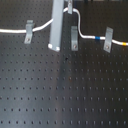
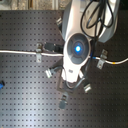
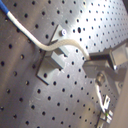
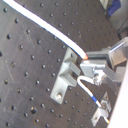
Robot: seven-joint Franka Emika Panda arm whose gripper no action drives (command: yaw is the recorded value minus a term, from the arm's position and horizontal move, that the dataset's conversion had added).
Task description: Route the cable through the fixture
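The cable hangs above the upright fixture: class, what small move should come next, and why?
Probably a short lowering of the claw. In the second wrist view the cable runs above the fixture, not yet seated in its slot, so easing down should press it in.

No readable text, label, brand or number shows anywhere

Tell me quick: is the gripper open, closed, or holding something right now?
Gripper: closed on the cable, pinching it right above the fixture in the second wrist view.
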